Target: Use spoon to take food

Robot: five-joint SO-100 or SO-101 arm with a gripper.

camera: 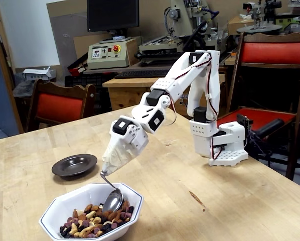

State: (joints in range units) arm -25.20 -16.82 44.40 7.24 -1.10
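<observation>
Gripping spoon (111, 197) | pincer (110, 161) tape-wrapped, aperture hidden | bowl in food (92, 221)

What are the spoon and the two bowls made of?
The spoon looks like polished metal: its bowl is silvery and mirror-bright. The white bowl holding the food seems glazed ceramic, though it might be plastic; its rim is glossy. The small dark dish looks like dark metal or glazed ceramic, with a soft sheen.

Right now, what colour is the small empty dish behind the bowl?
Dark brown, nearly black: the dish, fixed view.
</observation>
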